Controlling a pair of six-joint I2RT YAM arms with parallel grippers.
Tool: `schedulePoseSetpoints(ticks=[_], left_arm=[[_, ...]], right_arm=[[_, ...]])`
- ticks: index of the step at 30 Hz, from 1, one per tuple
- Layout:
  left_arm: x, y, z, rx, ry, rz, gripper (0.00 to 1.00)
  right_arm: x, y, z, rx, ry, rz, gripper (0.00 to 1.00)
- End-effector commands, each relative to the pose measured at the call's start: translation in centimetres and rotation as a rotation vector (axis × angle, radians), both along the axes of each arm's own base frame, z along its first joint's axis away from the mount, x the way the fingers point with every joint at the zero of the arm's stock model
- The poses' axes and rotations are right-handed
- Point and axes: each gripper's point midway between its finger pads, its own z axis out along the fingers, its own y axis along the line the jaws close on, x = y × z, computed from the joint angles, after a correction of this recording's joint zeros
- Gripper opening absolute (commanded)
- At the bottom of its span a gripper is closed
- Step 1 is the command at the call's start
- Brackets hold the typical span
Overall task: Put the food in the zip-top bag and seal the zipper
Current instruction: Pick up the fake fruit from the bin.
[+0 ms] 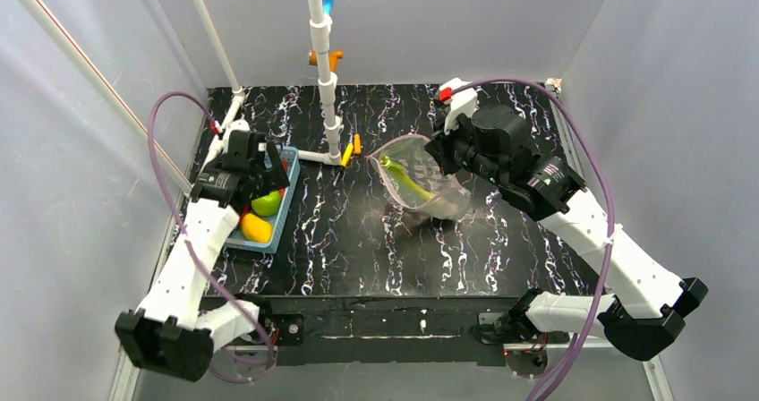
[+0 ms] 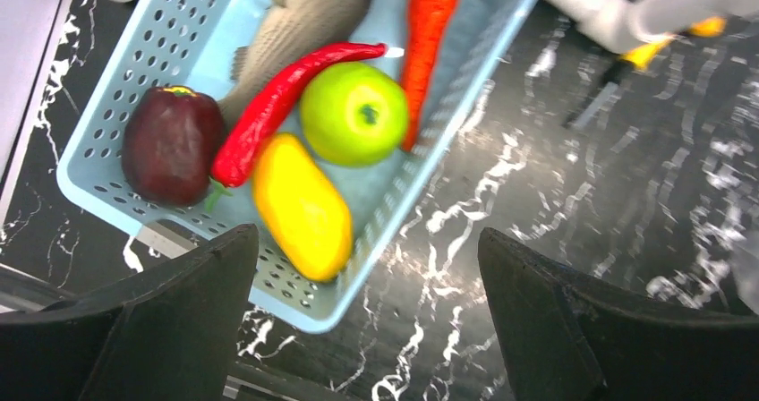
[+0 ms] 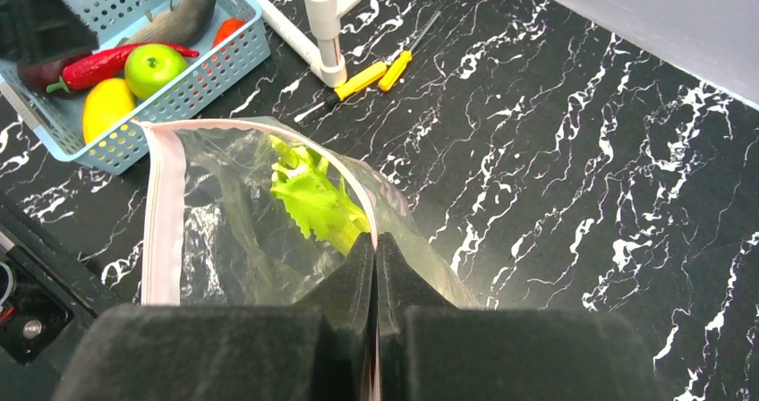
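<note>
Six toy foods lie in a light-blue mesh basket (image 2: 116,195) on the black marbled desk (image 3: 582,150): a green apple (image 2: 353,113) at the middle, a yellow fruit (image 2: 302,206) touching it on the near side, a dark red piece (image 2: 172,143) in the basket's left corner, a red chili (image 2: 277,106) slanting between them, a grey fish (image 2: 300,16) at the far end and an orange carrot-like piece (image 2: 428,34) along the right wall.

The left gripper (image 2: 365,240) hovers over the basket's near edge, jaws released and spread wide, nothing between them. Well apart from the basket, to its right in the overhead view, the right gripper (image 3: 375,244) has its jaws clenched on the rim of the clear zip-top bag (image 3: 224,231), holding the mouth lifted and gaping toward the basket. The pinkish-red zipper (image 3: 159,213) curves around that mouth, unsealed. One leek (image 3: 313,200) is already inside the bag.

The foods look light, hard and smooth. The apple and yellow fruit are rounded and likely to slip, so a grip across the widest part seems safest; the chili is best pinched mid-length. The bag is floppy and will probably sag if its rim is let go.
</note>
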Motion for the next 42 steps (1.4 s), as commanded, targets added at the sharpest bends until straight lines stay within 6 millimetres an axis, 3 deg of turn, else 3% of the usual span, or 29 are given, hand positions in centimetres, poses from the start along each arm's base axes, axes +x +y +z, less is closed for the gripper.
schedulePoseSetpoints(ticks=[1,6,13,20,28,33,42], left_arm=[[2.5,2.1,-3.3,0.008,0.096,0.047,0.92],[2.7,3.7,-7.6,0.013,0.235,0.109,0.89],[3.1,3.7,-10.8,-0.005,0.284,0.062,0.9],[4.4,3.5,-11.9,-0.016,0.34,0.068,0.85],[5.5,3.1,-12.4,-0.089,0.382,0.181,0.88],[4.3,3.0,-14.2,-0.095,0.44,0.191,0.88],[3.4,4.1,-14.3,-0.043,0.457,0.238,0.94]], right_arm=[[0.0,0.8,2.2,0.082,-0.05,0.03,0.01],[0.2,0.8,2.2,0.073,-0.044,0.033,0.01],[0.5,1.3,2.2,0.072,-0.037,0.042,0.01],[0.8,1.6,1.9,0.06,-0.027,0.048,0.01],[0.7,1.8,2.2,0.072,-0.022,0.056,0.01],[0.6,2.2,2.2,0.088,-0.008,0.065,0.01],[0.4,2.8,2.2,0.102,0.017,0.082,0.01]])
